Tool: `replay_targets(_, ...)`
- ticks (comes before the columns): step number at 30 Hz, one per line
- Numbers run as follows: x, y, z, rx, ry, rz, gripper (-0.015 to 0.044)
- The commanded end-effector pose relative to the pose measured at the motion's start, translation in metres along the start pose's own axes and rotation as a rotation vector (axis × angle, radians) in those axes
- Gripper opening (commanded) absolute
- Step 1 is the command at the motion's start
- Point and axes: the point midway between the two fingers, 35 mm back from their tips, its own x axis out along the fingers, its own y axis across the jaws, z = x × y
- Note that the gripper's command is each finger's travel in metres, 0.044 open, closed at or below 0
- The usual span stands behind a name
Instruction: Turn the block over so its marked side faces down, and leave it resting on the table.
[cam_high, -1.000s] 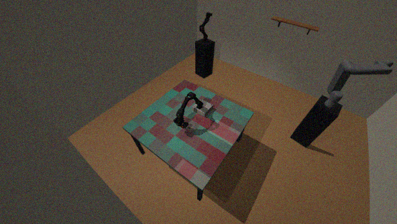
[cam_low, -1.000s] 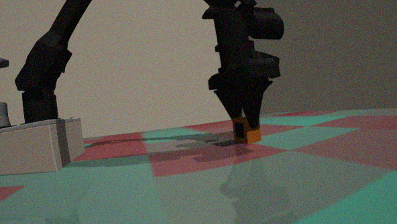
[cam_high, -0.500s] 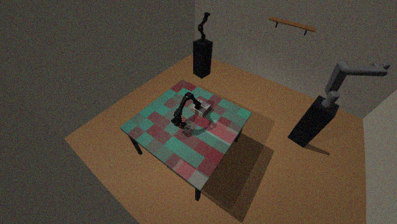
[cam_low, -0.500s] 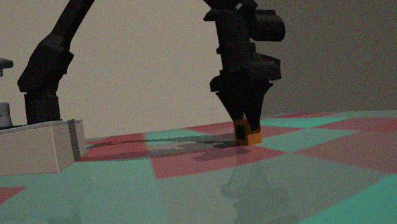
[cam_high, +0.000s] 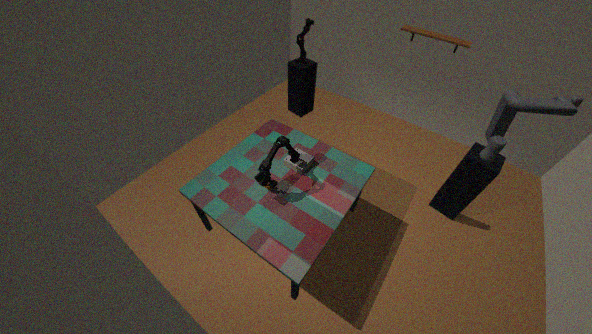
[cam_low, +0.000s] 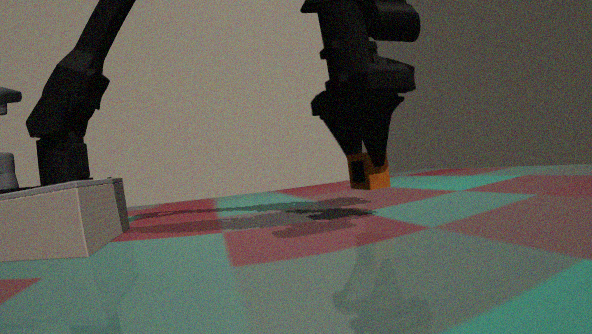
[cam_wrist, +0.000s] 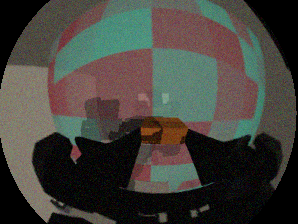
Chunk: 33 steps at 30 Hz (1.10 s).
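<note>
The orange block (cam_low: 379, 179) (cam_wrist: 174, 134) is held a little above the table (cam_high: 277, 222) (cam_low: 480, 210). My gripper (cam_low: 369, 167) (cam_wrist: 162, 130) points down and is shut on the block, with one finger on each side. The dark square mark (cam_low: 358, 172) is on an upright side of the block, facing left towards the arm's base in the exterior view. The block's underside is hidden. In the top view the block is too small to judge.
A pale box (cam_low: 40, 225) stands by the arm's base at the left in the exterior view. Two other arms stand on dark pedestals (cam_high: 301, 87) (cam_high: 465, 182) off the table, and a wooden shelf (cam_high: 435, 36) hangs on the wall.
</note>
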Motion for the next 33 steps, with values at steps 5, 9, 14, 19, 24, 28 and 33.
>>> replay_targets(5, 0.005, 0.000, 0.001, 0.003, -0.073, -0.001, 0.0000)
replay_targets(9, 0.008, 0.000, 0.002, 0.003, -0.133, 0.000, 0.0000)
replay_targets(14, 0.012, -0.001, 0.002, 0.000, -0.208, 0.000, 0.0000)
replay_targets(19, 0.014, -0.001, 0.001, -0.002, -0.284, -0.001, 0.0000)
replay_targets(24, 0.015, -0.001, 0.000, -0.001, -0.359, -0.001, 0.0000)
replay_targets(28, 0.016, -0.001, -0.001, 0.000, -0.419, -0.001, 0.0000)
replay_targets(33, 0.015, 0.000, -0.004, 0.001, -0.495, -0.002, 0.0000)
